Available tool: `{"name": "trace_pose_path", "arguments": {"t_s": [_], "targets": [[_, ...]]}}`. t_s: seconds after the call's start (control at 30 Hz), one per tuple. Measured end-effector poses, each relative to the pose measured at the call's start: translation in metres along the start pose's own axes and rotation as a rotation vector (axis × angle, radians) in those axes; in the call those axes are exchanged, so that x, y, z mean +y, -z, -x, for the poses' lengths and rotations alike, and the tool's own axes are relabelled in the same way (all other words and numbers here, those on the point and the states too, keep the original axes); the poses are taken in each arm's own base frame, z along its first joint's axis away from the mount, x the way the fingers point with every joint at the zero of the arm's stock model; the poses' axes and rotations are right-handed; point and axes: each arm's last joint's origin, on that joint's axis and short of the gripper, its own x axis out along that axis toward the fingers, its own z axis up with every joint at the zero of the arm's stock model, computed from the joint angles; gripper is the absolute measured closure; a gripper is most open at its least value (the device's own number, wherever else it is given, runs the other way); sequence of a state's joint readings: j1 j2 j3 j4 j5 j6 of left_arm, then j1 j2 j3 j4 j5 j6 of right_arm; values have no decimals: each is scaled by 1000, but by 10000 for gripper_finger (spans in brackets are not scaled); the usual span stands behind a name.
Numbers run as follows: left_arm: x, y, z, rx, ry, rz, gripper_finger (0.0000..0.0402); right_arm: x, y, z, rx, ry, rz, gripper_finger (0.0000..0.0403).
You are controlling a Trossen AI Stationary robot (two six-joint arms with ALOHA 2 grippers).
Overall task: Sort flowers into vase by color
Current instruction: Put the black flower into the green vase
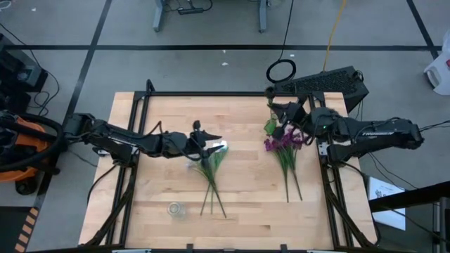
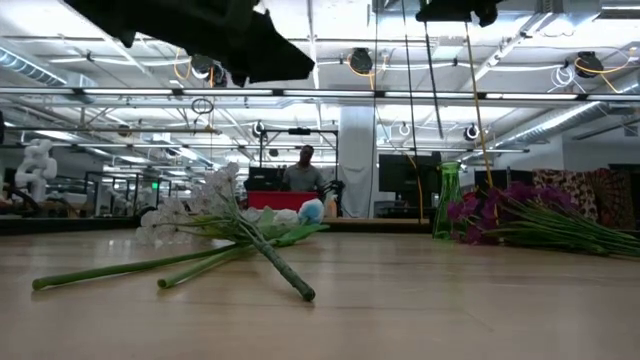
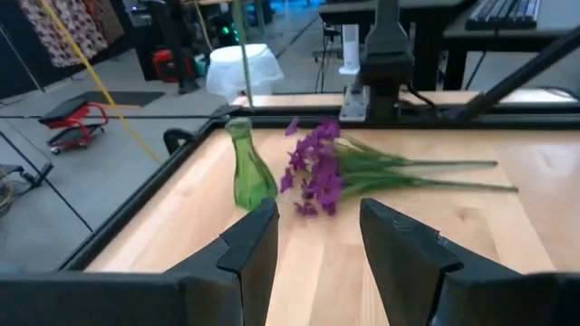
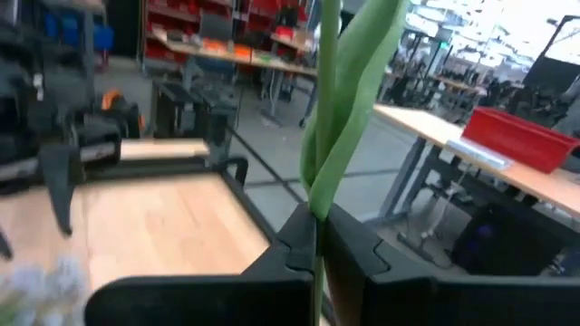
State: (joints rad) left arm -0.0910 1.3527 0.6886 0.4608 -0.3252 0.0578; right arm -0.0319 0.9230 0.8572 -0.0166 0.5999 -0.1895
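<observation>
Overhead, right end effector (image 4: 317, 240) pinches a green flower stem (image 4: 328, 100).

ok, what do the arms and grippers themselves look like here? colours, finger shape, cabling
Both arms are black, built of jointed segments. The left arm and right arm enter from opposite table sides. The left gripper has two broad, flat, matte-black fingers with angular edges. The right gripper has the same dark, blocky fingers. No markings are visible.
</observation>
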Motion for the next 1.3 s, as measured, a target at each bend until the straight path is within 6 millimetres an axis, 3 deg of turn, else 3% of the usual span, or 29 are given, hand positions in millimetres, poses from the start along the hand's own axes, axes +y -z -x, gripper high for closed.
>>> {"name": "trace_pose_path", "arguments": {"t_s": [0.37, 0.63, 0.97, 1.13, 1.3], "targets": [[5, 26, 17, 6, -5, 22, 237, -35, -14, -21, -59, -27, -89, 401], [15, 31, 51, -63, 38, 45, 237, -47, -6, -26, -6, 20, -140, 401], [17, 28, 58, -107, 73, 8, 237, -47, -3, -33, 9, 62, -238, 401], [17, 28, 58, -109, 50, -50, 237, -41, 11, -43, 121, 53, -200, 401], [22, 22, 58, -167, 9, -35, 237, -41, 12, -46, 130, 56, -216, 401]]}}
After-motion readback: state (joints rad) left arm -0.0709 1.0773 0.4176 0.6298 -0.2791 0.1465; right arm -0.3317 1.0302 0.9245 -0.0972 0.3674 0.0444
